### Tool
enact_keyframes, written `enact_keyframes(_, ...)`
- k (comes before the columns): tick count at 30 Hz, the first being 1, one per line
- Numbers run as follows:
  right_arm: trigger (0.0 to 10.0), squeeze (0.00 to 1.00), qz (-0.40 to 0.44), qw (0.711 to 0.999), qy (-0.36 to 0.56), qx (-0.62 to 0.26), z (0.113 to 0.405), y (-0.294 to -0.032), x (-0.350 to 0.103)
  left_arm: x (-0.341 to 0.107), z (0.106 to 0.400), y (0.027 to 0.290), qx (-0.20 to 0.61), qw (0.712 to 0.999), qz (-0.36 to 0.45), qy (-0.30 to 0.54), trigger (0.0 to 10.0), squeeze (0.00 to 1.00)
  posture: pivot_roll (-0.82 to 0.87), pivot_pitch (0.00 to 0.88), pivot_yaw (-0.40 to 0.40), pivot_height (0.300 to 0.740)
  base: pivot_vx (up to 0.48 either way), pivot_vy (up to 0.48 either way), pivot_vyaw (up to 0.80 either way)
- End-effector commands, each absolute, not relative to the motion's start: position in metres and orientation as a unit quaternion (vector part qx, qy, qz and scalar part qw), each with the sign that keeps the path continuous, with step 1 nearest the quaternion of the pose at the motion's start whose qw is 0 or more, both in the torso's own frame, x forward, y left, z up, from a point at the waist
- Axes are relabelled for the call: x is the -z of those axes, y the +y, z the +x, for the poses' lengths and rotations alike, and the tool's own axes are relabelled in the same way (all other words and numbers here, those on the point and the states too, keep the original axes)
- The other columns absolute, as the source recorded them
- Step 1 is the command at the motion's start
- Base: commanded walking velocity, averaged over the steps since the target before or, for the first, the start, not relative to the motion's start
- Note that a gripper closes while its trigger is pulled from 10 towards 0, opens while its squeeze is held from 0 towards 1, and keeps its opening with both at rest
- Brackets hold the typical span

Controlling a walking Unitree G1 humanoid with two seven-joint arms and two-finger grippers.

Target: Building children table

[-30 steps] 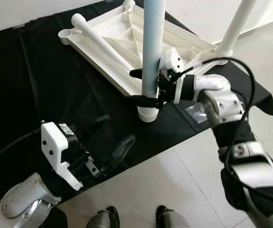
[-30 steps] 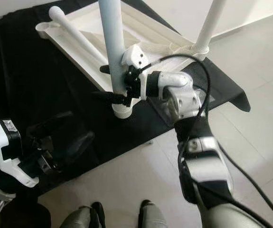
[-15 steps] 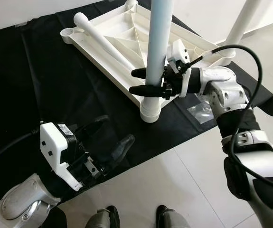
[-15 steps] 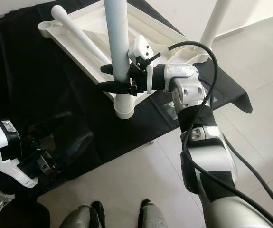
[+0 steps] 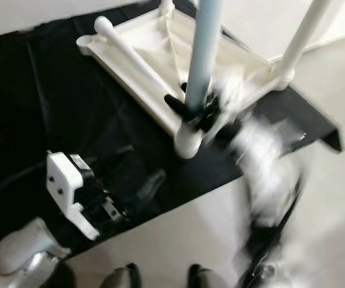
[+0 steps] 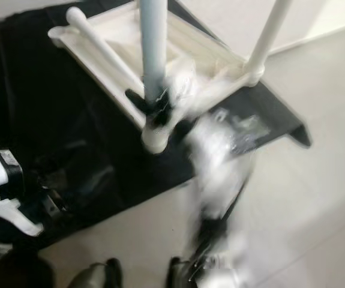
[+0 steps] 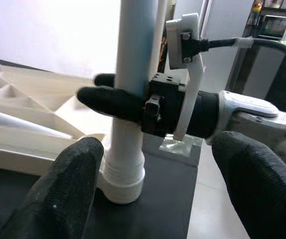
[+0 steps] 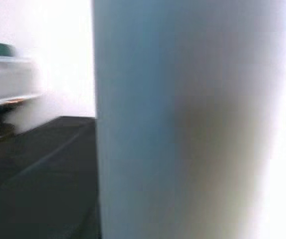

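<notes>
The white tabletop (image 5: 154, 66) lies upside down on a black cloth (image 5: 52, 108) spread over a table; its ribbed underside faces up like a shallow tray, and 1 loose white leg (image 5: 130, 54) rests slanting across it, from the far left corner toward the near edge. A pale blue leg (image 5: 201, 57) stands upright in the socket (image 5: 186, 141) at the tabletop's near corner; another white leg (image 5: 301, 36) stands in the right corner socket.

The right gripper (image 7: 114, 92) sits low on the blue leg, just above the socket — its 2 black fingers (image 7: 103, 99) go 1 either side of the tube and look pressed onto it; the right arm (image 5: 262, 162) is a heavy blur in the head views, so that read comes from the left wrist camera. Right wrist view has the blue tube right up close.

The left gripper (image 5: 139, 192) hangs low over the cloth's near edge, well apart from the tabletop; fingers spread wide, nothing between them. A small clear plastic bag (image 6: 244, 129) lies on the cloth near its right edge; can't tell what's in it.
</notes>
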State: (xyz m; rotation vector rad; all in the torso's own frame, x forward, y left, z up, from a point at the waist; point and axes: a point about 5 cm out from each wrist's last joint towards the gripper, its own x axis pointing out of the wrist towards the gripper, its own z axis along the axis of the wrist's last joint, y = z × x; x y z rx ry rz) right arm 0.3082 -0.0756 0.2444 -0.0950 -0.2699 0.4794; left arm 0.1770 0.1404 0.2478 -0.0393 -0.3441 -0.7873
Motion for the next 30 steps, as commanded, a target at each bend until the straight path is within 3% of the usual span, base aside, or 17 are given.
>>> enact_keyframes(1,0.0,0.0,-0.018,0.981,-0.022,-0.192,0.307,-0.074,-0.198,-0.247,0.174,0.14,0.384,0.909,-0.015,-0.163,10.0,0.0,0.02,0.288,0.007,0.74,0.0,0.0,0.0)
enact_keyframes(4,0.0,0.0,-0.013,0.972,-0.046,-0.228,0.318,-0.064,-0.208,-0.245,0.175,0.14,0.383,0.909,-0.013,-0.164,10.0,0.0,0.01,0.271,-0.002,0.74,0.0,0.0,0.0)
enact_keyframes(5,2.4,0.0,-0.013,0.971,-0.05,-0.234,0.321,-0.064,-0.211,-0.246,0.176,0.141,0.381,0.909,-0.014,-0.166,10.0,0.0,0.01,0.272,-0.005,0.74,0.0,0.0,0.0)
enact_keyframes(6,2.4,0.0,-0.013,0.971,-0.05,-0.234,0.321,-0.064,-0.211,-0.246,0.176,0.141,0.381,0.909,-0.014,-0.166,10.0,0.0,0.01,0.272,-0.005,0.74,0.0,0.0,0.0)
enact_keyframes(7,10.0,0.0,-0.012,0.97,-0.052,-0.238,0.323,-0.066,-0.215,-0.246,0.176,0.141,0.378,0.91,-0.015,-0.168,10.0,0.0,0.01,0.27,-0.005,0.74,0.0,0.0,0.0)
enact_keyframes(12,10.0,0.0,-0.008,0.962,-0.065,-0.265,0.327,-0.068,-0.224,-0.245,0.176,0.141,0.377,0.911,-0.015,-0.166,10.0,0.0,0.01,0.268,-0.005,0.74,0.0,0.0,0.0)
enact_keyframes(13,10.0,0.43,-0.016,0.953,-0.07,-0.294,0.323,-0.064,-0.229,-0.245,0.176,0.142,0.377,0.911,-0.015,-0.166,10.0,0.0,0.01,0.266,-0.008,0.74,0.0,0.0,0.0)
enact_keyframes(14,10.0,0.43,-0.016,0.953,-0.07,-0.294,0.323,-0.064,-0.229,-0.245,0.176,0.142,0.377,0.911,-0.015,-0.166,10.0,0.0,0.01,0.266,-0.008,0.74,0.0,0.0,0.0)
enact_keyframes(15,10.0,1.0,-0.003,0.936,-0.075,-0.343,0.319,-0.06,-0.236,-0.244,0.177,0.142,0.375,0.912,-0.014,-0.166,10.0,0.0,0.01,0.262,-0.013,0.74,0.0,0.0,0.0)
enact_keyframes(17,10.0,1.0,-0.003,0.936,-0.075,-0.343,0.319,-0.06,-0.236,-0.244,0.177,0.142,0.375,0.912,-0.014,-0.166,10.0,0.0,0.01,0.262,-0.013,0.74,0.0,0.0,0.0)
enact_keyframes(19,10.0,1.0,-0.013,0.883,-0.097,-0.459,0.317,-0.062,-0.255,-0.244,0.178,0.143,0.37,0.914,-0.009,-0.165,10.0,0.0,0.02,0.255,-0.022,0.74,0.0,0.0,0.0)
enact_keyframes(20,10.0,1.0,-0.013,0.883,-0.097,-0.459,0.317,-0.062,-0.255,-0.244,0.178,0.143,0.37,0.914,-0.009,-0.165,10.0,0.0,0.02,0.255,-0.022,0.74,0.0,0.0,0.0)
enact_keyframes(23,10.0,1.0,-0.083,0.808,-0.122,-0.57,0.326,-0.076,-0.272,-0.242,0.177,0.144,0.362,0.917,-0.006,-0.166,10.0,0.0,0.02,0.247,-0.029,0.74,0.0,0.0,0.0)
enact_keyframes(26,10.0,1.0,-0.098,0.795,-0.121,-0.586,0.329,-0.08,-0.273,-0.242,0.177,0.144,0.361,0.918,-0.006,-0.167,10.0,0.0,0.02,0.247,-0.029,0.74,0.0,0.0,0.0)
enact_keyframes(27,10.0,0.12,-0.114,0.774,-0.114,-0.612,0.333,-0.084,-0.276,-0.242,0.177,0.144,0.359,0.918,-0.006,-0.167,10.0,0.0,0.03,0.242,-0.033,0.74,0.0,0.0,0.0)
enact_keyframes(28,10.0,0.12,-0.114,0.774,-0.114,-0.612,0.333,-0.084,-0.276,-0.242,0.177,0.144,0.359,0.918,-0.006,-0.167,10.0,0.0,0.03,0.242,-0.033,0.74,0.0,0.0,0.0)
enact_keyframes(30,10.0,0.0,-0.122,0.748,-0.097,-0.645,0.346,-0.088,-0.284,-0.242,0.176,0.145,0.355,0.92,-0.003,-0.167,10.0,0.0,0.04,0.242,-0.032,0.74,0.0,0.0,0.0)
